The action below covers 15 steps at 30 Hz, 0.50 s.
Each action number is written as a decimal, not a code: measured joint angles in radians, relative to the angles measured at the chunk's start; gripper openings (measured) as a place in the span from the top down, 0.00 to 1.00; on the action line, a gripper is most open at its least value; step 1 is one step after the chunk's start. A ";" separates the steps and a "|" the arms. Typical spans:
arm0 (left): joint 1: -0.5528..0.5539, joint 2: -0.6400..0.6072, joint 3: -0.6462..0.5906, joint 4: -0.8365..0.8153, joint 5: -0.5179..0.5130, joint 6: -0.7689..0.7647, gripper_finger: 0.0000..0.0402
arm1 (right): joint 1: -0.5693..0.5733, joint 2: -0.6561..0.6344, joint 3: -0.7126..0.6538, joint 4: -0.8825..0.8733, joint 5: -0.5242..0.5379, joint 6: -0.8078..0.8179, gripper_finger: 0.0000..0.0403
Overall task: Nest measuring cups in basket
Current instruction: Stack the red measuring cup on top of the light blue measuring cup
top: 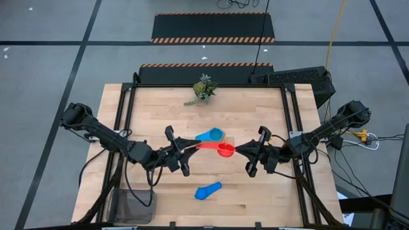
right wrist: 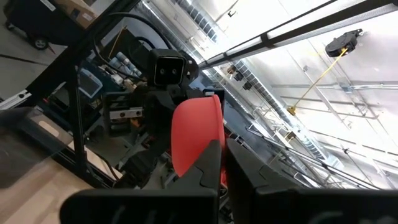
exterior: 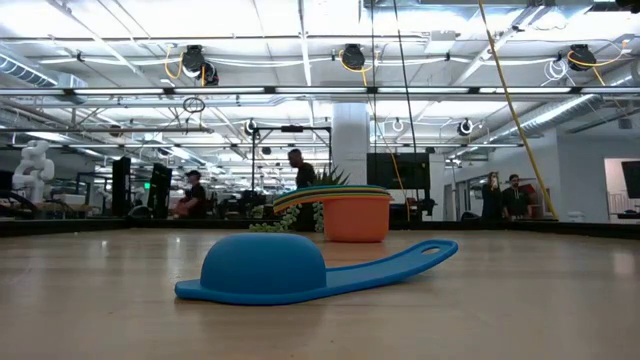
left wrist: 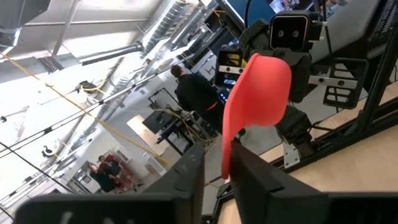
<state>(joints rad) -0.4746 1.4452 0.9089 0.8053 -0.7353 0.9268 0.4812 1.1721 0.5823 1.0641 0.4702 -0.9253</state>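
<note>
Mid-table: right gripper clamps red cup (top: 225, 149), left closing on its handle.

- My two arms were dark and slim, built of jointed segments with rounded housings at the shoulders.
- Black cables trailed loosely beside my left arm.
- My left gripper (top: 189, 149) wore two flat, matte black fingers (left wrist: 186, 180) with angular edges.
- My right gripper (top: 241, 149) matched it, black and blocky.
- Each wrist carried a boxy black camera housing with two small lenses.
</note>
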 joint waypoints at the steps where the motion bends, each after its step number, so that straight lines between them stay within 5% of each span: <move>1: -0.002 0.000 0.000 -0.001 0.000 0.001 0.84 | 0.000 0.000 0.000 0.000 0.000 -0.001 1.00; 15: -0.021 -0.001 0.000 -0.020 0.000 0.033 0.98 | 0.000 0.000 0.000 -0.009 0.000 -0.004 1.00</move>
<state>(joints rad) -0.4953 1.4445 0.9089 0.7857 -0.7353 0.9600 0.4812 1.1725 0.5819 1.0554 0.4706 -0.9291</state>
